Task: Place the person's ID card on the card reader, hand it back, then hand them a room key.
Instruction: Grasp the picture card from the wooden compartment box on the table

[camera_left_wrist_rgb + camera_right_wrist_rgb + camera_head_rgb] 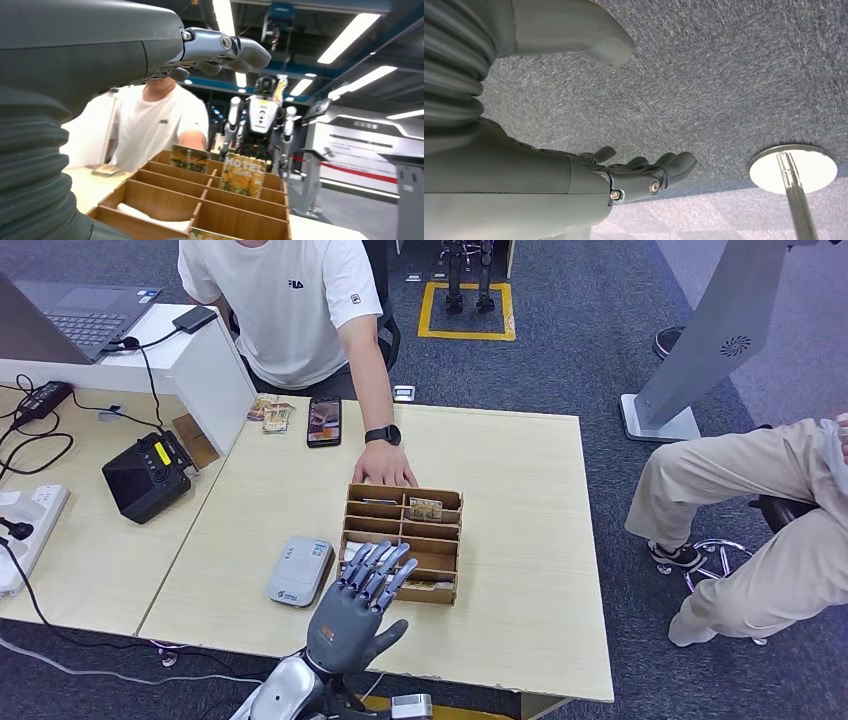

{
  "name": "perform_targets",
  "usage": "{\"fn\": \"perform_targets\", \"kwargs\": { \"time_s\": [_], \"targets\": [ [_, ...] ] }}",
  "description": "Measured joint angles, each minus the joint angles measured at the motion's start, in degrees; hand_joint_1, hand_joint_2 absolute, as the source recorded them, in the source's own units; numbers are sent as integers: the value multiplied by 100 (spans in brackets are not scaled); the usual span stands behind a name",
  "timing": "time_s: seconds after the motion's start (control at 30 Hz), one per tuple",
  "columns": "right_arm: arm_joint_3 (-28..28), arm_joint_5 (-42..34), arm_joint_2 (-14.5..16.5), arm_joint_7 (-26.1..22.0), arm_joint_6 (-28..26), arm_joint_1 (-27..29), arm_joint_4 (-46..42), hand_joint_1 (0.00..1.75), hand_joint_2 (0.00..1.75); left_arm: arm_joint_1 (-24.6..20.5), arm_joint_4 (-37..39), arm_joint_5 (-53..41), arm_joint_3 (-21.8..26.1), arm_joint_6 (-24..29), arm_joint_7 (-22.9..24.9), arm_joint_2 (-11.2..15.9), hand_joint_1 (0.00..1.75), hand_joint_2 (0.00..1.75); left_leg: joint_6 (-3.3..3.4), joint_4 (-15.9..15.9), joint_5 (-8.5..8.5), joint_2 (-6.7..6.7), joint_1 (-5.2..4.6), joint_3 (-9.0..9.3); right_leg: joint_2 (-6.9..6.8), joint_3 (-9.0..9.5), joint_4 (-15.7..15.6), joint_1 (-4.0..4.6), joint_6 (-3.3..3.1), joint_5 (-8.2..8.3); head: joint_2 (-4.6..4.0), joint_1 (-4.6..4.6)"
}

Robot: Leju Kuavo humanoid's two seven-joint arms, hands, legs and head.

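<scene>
Far left on the side desk, a black terminal point(147, 476) with a yellow label, cables trailing off toward a power strip point(27, 530). Next along, on the light wooden table point(520, 570), a grey card reader point(299, 570) lying flat, nothing on top of it. Just right of that, left hand point(362, 605) raised over the near edge of the wooden organizer point(404, 543), fingers spread, palm empty, grasping nothing; fingertips point(385, 558) hovering above the nearest compartments. Inside the organizer, room key cards point(242, 174) standing upright in the far compartments, a white slip lying in a near one. At the organizer's far edge, a person's hand point(384, 466) resting flat, a dark watch on the wrist. Phone point(324, 421) face up further back. ID card: cannot tell where. Right hand point(634, 175) hanging over grey carpet, fingers loosely apart, holding nothing, a round chrome base point(793, 169) nearby.
</scene>
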Motion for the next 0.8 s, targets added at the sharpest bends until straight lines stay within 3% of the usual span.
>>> {"fn": "perform_targets", "kwargs": {
  "time_s": [0.37, 0.8],
  "targets": [
    [73, 9, -14, -9, 0, 23, 59, 0, 175, -338, 341, -189, -605, -31, 387, 148, 0, 175, 0, 0, 0, 0, 0, 0, 1, -1, 0, 0, 0, 0, 0, 0],
    [150, 147, -23, 63, 0, 34, 108, 0, 175, -859, 1177, -512, -825, -464, 1254, -140, 0, 175, 0, 1, 0, 0, 0, 0, 1, -1, 0, 0, 0, 0, 0, 1]
  ]
}}
